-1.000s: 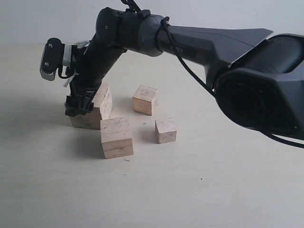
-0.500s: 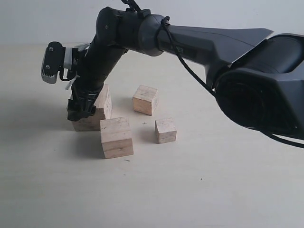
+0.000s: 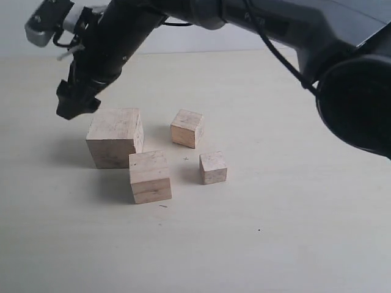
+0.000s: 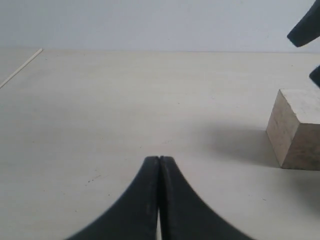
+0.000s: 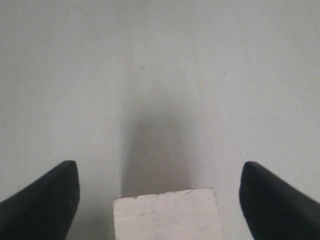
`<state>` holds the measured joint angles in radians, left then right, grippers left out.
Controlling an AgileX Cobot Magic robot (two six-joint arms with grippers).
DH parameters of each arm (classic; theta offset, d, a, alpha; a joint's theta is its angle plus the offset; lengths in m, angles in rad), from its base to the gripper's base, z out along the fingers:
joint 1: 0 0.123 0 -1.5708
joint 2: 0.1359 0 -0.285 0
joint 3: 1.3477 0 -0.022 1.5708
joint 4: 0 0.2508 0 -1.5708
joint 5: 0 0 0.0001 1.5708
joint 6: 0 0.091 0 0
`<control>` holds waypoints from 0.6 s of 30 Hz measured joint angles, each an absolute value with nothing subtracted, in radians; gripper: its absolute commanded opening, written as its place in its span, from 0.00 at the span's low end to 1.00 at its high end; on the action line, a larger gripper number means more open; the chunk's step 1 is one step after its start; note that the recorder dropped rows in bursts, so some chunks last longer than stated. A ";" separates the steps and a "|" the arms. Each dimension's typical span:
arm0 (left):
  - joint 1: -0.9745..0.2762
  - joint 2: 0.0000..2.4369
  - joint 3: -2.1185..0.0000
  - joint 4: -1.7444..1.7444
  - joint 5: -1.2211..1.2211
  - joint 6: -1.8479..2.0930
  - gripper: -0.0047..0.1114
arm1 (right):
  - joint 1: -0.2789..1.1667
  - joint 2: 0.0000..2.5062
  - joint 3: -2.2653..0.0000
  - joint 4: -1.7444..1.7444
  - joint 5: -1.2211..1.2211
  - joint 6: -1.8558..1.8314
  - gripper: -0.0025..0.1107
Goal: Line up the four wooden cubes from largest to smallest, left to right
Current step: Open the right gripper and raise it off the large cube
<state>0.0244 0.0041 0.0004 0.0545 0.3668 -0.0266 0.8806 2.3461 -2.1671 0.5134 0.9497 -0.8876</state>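
a: where is the largest pale wooden cube (image 3: 115,135) placed?
b: leftmost on the beige table (image 3: 275,244); the second-largest cube (image 3: 149,176) is set just near-right, the third cube (image 3: 187,127) far, the smallest cube (image 3: 213,167) rightmost.
a: fingers?
b: on the right gripper (image 5: 159,169), held spread, empty, above the largest; on the left gripper (image 4: 159,162), pressed together.

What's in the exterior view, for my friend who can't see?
Four wooden cubes of different sizes sit clustered on a light table. A black robot arm reaches in from the right, its jaws just above the biggest cube, holding nothing.
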 measured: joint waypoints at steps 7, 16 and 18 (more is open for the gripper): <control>0.024 0.004 0.000 0.055 0.367 -0.027 0.04 | 0.881 2.241 -2.167 0.409 1.010 -0.544 0.03; 0.024 0.004 0.000 0.055 0.367 -0.027 0.04 | 0.881 2.199 -2.167 0.365 1.182 -0.338 0.02; 0.024 0.004 0.000 0.055 0.367 -0.027 0.04 | 0.883 2.199 -2.167 0.334 1.206 -0.277 0.02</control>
